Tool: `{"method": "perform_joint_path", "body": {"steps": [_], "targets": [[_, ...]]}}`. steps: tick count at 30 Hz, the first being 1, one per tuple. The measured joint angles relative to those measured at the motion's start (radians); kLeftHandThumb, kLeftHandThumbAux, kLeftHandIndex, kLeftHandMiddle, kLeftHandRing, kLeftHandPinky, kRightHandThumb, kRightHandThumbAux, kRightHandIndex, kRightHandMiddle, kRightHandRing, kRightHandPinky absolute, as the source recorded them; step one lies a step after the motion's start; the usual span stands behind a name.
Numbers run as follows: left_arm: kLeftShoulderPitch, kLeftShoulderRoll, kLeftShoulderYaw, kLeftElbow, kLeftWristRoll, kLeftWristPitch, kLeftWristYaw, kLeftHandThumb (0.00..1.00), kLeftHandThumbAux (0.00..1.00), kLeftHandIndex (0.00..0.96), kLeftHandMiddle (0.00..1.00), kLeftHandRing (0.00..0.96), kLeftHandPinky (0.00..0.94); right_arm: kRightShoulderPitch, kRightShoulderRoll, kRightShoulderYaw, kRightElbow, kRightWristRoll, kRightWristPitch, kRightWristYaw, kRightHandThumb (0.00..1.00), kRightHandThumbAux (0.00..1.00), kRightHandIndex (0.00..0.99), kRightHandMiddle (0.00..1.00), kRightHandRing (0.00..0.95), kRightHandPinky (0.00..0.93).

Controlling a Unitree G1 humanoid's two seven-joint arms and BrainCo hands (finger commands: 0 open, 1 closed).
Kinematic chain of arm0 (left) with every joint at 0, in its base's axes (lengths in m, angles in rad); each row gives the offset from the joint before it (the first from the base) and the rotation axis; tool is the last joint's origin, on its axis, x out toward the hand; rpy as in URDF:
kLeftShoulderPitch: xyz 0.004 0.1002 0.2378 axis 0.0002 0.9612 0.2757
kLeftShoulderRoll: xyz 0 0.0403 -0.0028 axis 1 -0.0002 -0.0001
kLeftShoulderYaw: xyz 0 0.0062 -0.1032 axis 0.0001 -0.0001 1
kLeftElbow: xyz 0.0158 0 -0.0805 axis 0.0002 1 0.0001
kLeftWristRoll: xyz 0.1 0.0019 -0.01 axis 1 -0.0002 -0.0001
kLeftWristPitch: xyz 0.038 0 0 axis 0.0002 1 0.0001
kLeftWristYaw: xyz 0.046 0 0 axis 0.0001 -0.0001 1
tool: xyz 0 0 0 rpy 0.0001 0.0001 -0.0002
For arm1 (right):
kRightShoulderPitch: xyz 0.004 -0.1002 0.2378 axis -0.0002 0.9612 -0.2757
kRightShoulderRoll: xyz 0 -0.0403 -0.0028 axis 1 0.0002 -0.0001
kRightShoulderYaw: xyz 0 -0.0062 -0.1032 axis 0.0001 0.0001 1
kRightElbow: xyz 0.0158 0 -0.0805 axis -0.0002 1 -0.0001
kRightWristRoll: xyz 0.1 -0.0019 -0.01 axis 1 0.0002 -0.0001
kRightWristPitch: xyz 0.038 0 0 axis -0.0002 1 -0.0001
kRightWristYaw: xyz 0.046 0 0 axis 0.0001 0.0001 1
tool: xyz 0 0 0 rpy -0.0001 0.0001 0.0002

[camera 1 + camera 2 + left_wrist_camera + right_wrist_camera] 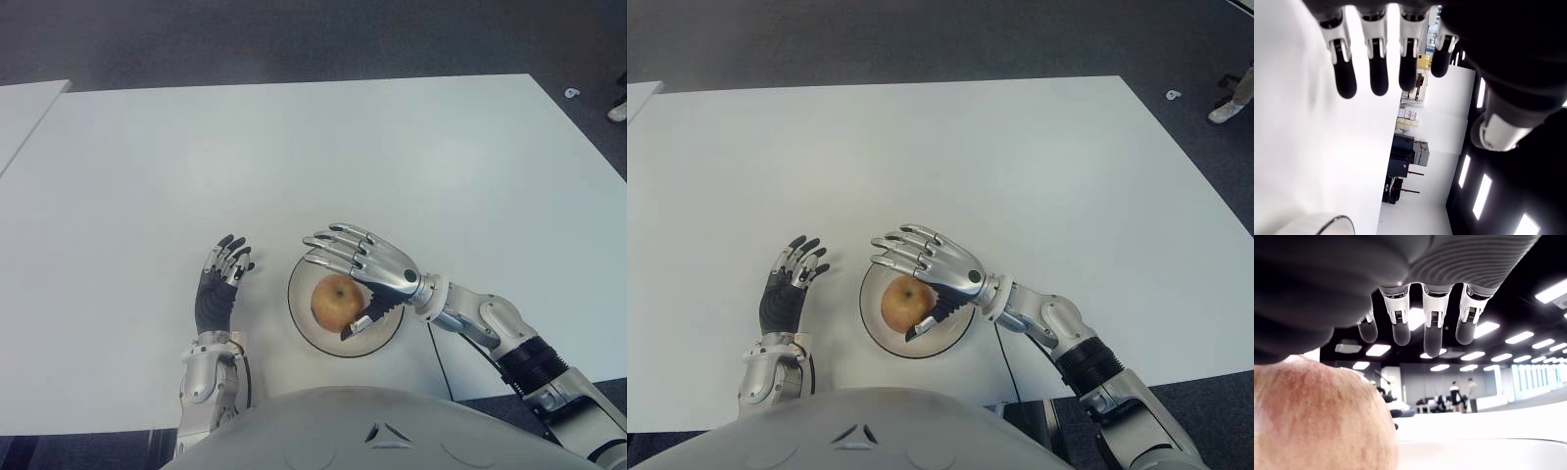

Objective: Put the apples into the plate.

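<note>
Your right hand over apple, fingers spread, gripping nothing. Apple sits in plate near worktop's front edge. Left hand beside plate's left, open, empty.

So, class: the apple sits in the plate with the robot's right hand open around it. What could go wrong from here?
1. The right hand hangs spread over the apple, thumb beside it; pulling away carelessly could roll the apple out.
2. The plate lies near the table's front edge; a nudge could push it off.
The left hand shows left of the plate, open.
</note>
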Motion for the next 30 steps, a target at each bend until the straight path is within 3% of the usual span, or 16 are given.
{"method": "perform_joint_path", "body": {"steps": [13,19,23,26,30], "targets": [[0.000,0.001,0.001,0.001,0.000,0.000,0.000,0.406,0.605,0.167,0.208,0.237,0.281,-0.002,-0.001,0.005,0.005,0.003,0.000,-0.008,0.032,0.272,0.000,0.000,0.000,0.001],[0.000,0.001,0.001,0.001,0.001,0.000,0.000,0.405,0.603,0.172,0.213,0.241,0.291,-0.001,0.004,0.001,0.020,0.052,-0.007,0.001,0.039,0.276,0.000,0.000,0.000,0.003],[0.000,0.001,0.001,0.001,0.001,0.000,0.000,0.409,0.606,0.182,0.218,0.246,0.299,0.001,0.017,-0.009,0.037,0.122,-0.019,0.024,0.056,0.296,0.000,0.000,0.000,0.018],[0.000,0.001,0.001,0.001,0.001,0.000,0.000,0.413,0.608,0.190,0.221,0.250,0.303,0.001,0.028,-0.017,0.058,0.252,-0.030,0.084,0.074,0.315,0.000,0.000,0.000,0.035],[0.000,0.002,0.001,0.001,0.000,0.000,0.000,0.414,0.610,0.198,0.226,0.256,0.312,0.002,0.036,-0.035,0.075,0.418,-0.029,0.171,0.134,0.362,0.002,0.037,0.049,0.125]]}}
